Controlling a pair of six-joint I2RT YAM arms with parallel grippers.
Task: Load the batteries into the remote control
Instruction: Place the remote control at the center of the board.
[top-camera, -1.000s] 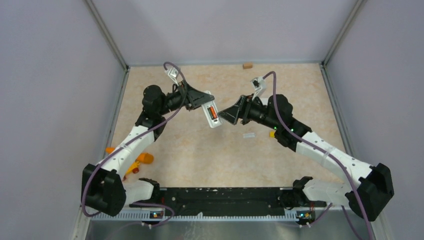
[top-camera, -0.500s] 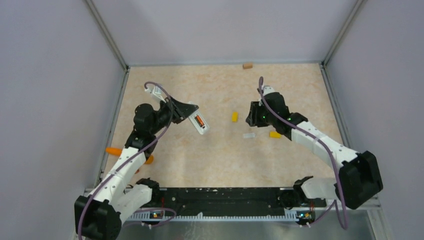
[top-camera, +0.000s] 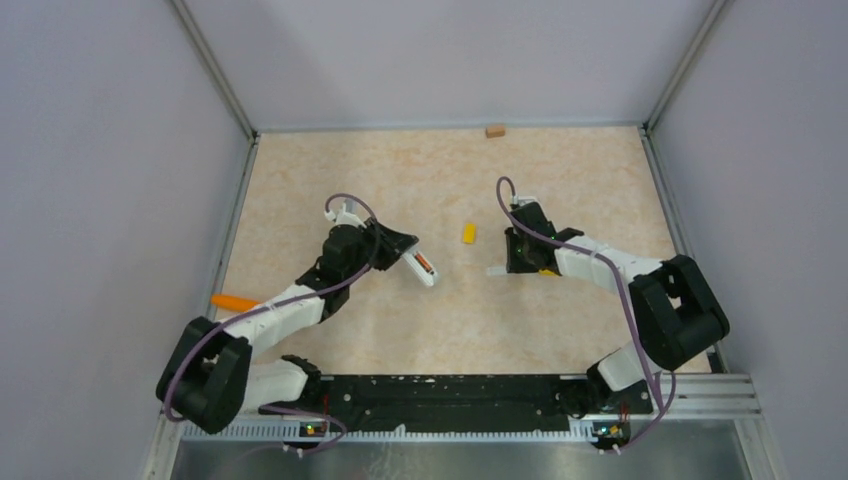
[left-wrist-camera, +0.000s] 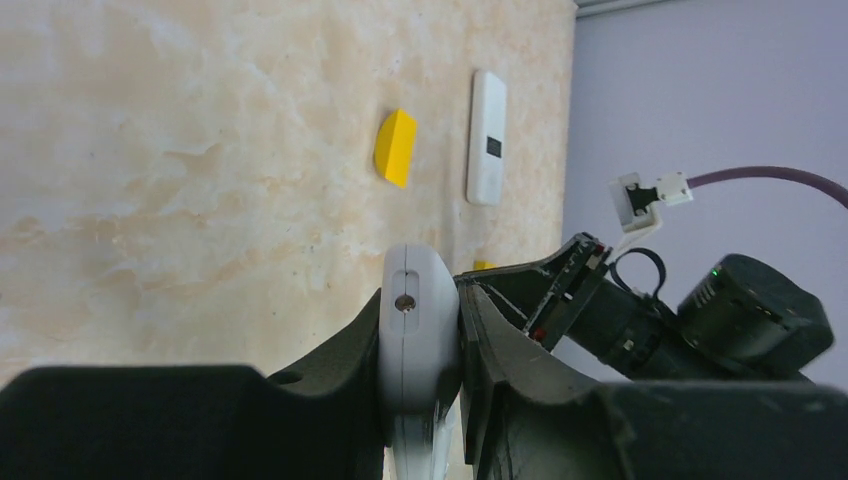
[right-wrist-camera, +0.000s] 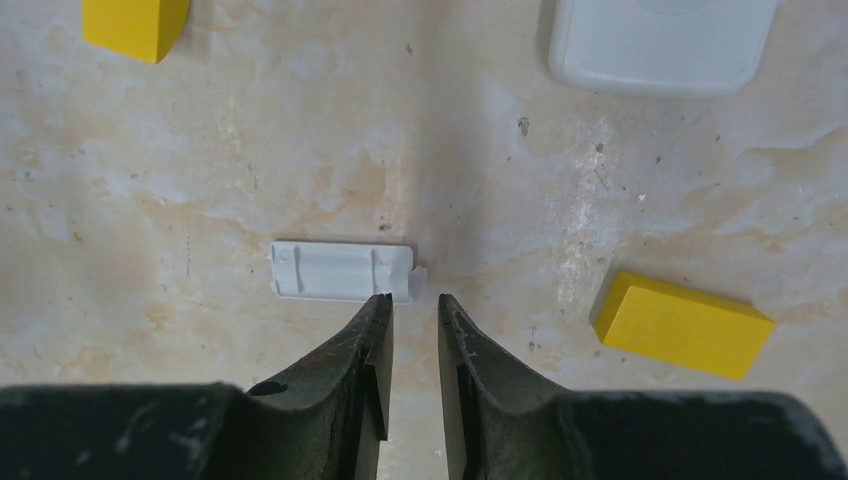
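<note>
Now left end effector (left-wrist-camera: 421, 296) grips remote control (left-wrist-camera: 418, 345); right end effector (right-wrist-camera: 414, 306) narrow by cover (right-wrist-camera: 340, 271)

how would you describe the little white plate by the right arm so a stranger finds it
On the beige table, look just ahead of the tips of the right tool. The plate lies flat there. It is thin, white and ribbed with a small tab, unlike the chunky yellow blocks nearby.
</note>
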